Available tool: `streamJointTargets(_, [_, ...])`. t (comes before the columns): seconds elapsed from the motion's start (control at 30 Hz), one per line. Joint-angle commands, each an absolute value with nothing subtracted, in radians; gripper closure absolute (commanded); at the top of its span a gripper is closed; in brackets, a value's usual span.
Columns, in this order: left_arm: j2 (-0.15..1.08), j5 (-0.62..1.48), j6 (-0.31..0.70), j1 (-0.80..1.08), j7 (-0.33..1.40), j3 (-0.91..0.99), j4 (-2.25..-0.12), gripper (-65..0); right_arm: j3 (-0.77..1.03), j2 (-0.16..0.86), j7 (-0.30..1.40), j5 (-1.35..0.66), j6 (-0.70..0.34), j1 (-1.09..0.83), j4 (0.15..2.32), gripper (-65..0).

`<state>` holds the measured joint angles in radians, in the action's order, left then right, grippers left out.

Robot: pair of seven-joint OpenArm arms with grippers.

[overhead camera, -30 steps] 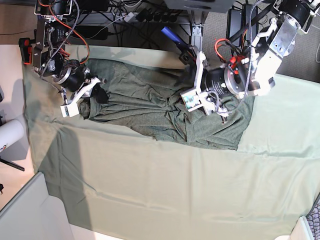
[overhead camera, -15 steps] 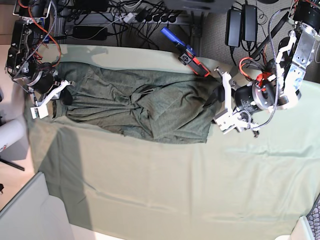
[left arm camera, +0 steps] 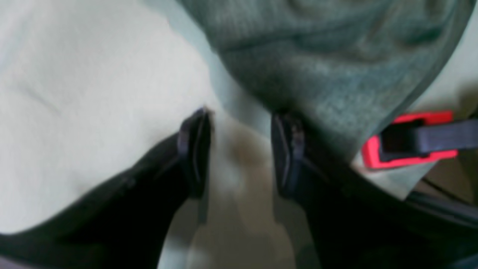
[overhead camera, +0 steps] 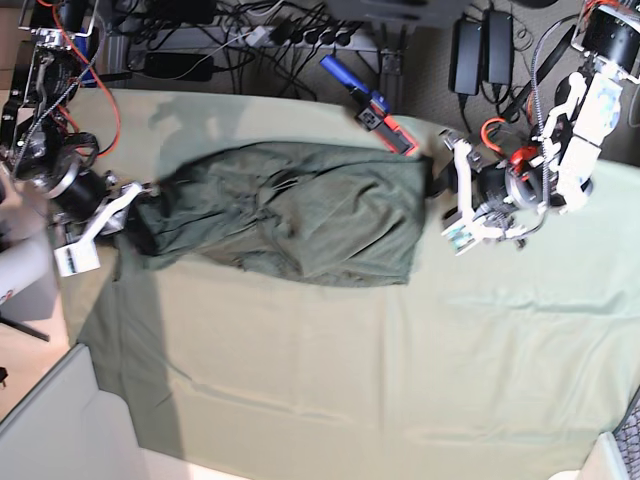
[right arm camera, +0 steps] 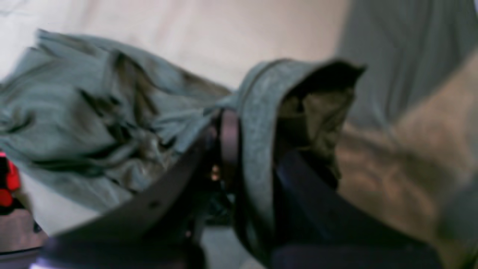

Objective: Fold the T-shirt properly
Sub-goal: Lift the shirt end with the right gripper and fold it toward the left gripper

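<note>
Nearest the base camera, a broad stretch of pale mint-green table cloth covering the desk, lightly creased. Farther back, across the middle, the dark olive T-shirt, lying wrinkled and stretched sideways in a rough band, wide at its right end and narrowing toward its left end. At that left end, the right tool, clamped on a bunched fold of the T-shirt; in the right wrist view, a hemmed strip of the knit pinched between the dark fingers, the rest of the garment trailing away in crumpled folds. At the right end, just beside the shirt's straight edge, the left tool on its white arm, fingers apart and holding nothing; in the left wrist view, the two dark fingertips spread over the pale cloth, one close against the shirt's edge, contact not clear in the blur. Beyond the shirt, at the far edge of the cloth, a red and blue clamp. Farthest back, a tangle of black cables and power bricks on the floor.
</note>
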<state>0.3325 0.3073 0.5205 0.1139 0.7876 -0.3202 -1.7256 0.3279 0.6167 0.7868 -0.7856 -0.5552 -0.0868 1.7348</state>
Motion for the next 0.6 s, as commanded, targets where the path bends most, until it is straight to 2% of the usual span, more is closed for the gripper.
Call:
streamJointTargets(0.0, [0.335, 0.311, 0.520, 0.106, 0.783, -0.318, -1.734, -29.9, 0.338, 0.619, 0.769, -0.802, -0.579, -0.075, 1.773, 0.0])
streamJointTargets(0.13, [0.335, 0.313, 0.520, 0.106, 0.784, -0.321, -1.734, -29.9, 0.324, 0.574, 0.783, -0.802, -0.579, -0.075, 1.848, 0.0])
streamJointTargets(0.33, [0.335, 0.314, 0.520, 0.109, 0.802, -0.321, -1.734, -29.9, 0.263, 0.561, 0.785, -0.801, -0.579, -0.075, 1.932, 0.0])
streamJointTargets(0.57, [0.336, 0.313, 0.520, 0.154, 0.812, -0.321, -1.734, -29.9, 0.068, 0.561, 0.785, -0.706, -0.572, -0.041, 2.003, 0.0])
